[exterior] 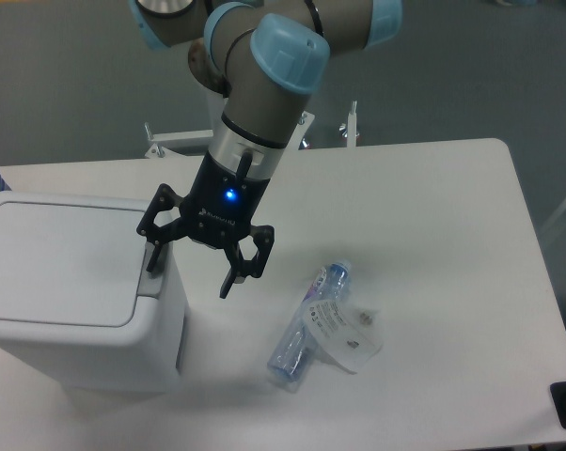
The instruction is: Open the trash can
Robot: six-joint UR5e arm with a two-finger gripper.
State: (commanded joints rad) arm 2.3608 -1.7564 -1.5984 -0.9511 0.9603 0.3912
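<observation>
While the trash can [76, 291] sits lid-down at the table's [433, 207] left edge, the gripper [191, 268] hangs with fingers spread apart at the bin's right rim; one fingertip seems to touch the grey latch tab [153, 272]. Right of the bin lies a plastic bottle [311, 324].

You lose the trash can [67, 282] at the left edge — its near corner is cut off too. One finger [154, 254] covers the grey latch tab, so contact can't be judged — the bottle [306, 329] label is unreadable.
</observation>
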